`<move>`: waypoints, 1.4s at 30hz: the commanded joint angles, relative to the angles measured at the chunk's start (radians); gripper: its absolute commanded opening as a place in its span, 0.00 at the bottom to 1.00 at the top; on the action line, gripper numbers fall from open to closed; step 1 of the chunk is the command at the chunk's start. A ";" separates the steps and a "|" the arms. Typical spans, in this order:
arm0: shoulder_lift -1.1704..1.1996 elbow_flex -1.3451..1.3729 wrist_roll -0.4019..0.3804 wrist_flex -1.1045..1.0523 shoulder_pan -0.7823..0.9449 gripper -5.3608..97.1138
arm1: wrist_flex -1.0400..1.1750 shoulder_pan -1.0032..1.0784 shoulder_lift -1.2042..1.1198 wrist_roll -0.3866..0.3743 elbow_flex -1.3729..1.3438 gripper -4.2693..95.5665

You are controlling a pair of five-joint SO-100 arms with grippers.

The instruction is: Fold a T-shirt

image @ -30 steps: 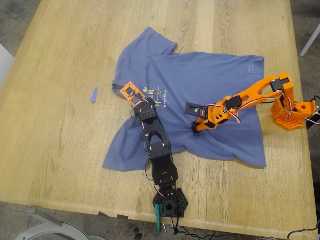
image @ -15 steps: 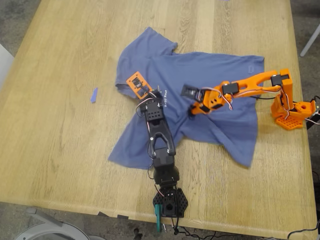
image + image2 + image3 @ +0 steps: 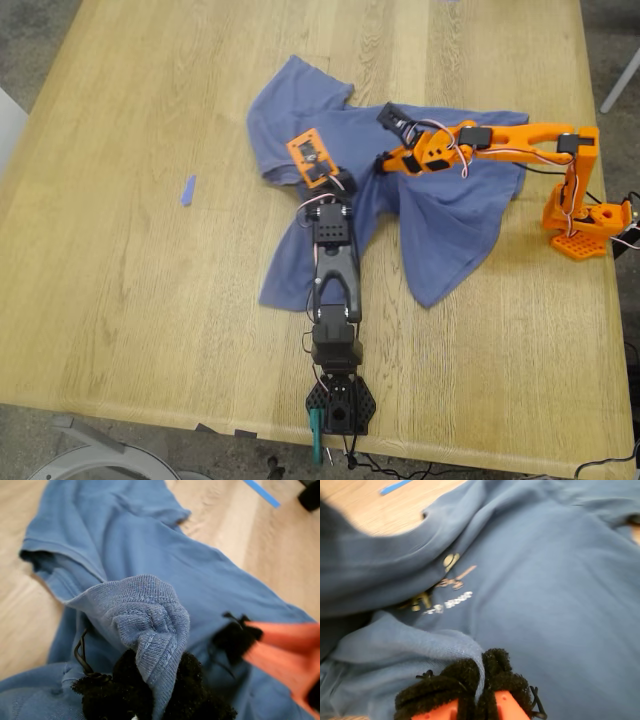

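The T-shirt (image 3: 450, 210) lies bunched in the middle of the tabletop (image 3: 150, 250), partly lifted. The first pincer (image 3: 150, 690) is pinching its ribbed collar (image 3: 150, 610), and the second pincer (image 3: 480, 690) is pinching a folded edge. The cloth looks light, soft and limp, so it will sag. Thick seams probably give the safest hold.

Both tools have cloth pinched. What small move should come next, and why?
Probably carry my first tool and my second tool together a short way toward the exterior view's top left, then lower them. Each is shut on a raised edge of the T-shirt, and the lifted part only partly covers the half near the sleeve.
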State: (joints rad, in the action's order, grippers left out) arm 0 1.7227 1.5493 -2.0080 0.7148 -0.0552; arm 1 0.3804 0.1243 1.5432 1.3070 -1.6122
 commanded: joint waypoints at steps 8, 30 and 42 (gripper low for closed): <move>0.057 -0.051 0.011 -0.074 -0.281 0.05 | -0.199 0.138 0.207 0.003 -0.275 0.04; -0.210 -0.124 -0.003 -0.233 -0.607 0.05 | -0.568 0.431 0.213 0.002 -0.503 0.04; -0.546 -0.423 -0.002 -0.304 -0.695 0.05 | -0.675 0.518 0.221 -0.006 -0.627 0.04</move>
State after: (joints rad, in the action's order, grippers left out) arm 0 1.1643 1.2747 -2.0080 0.4418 -0.6903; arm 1 -0.2669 0.6182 1.6920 1.3070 -2.2442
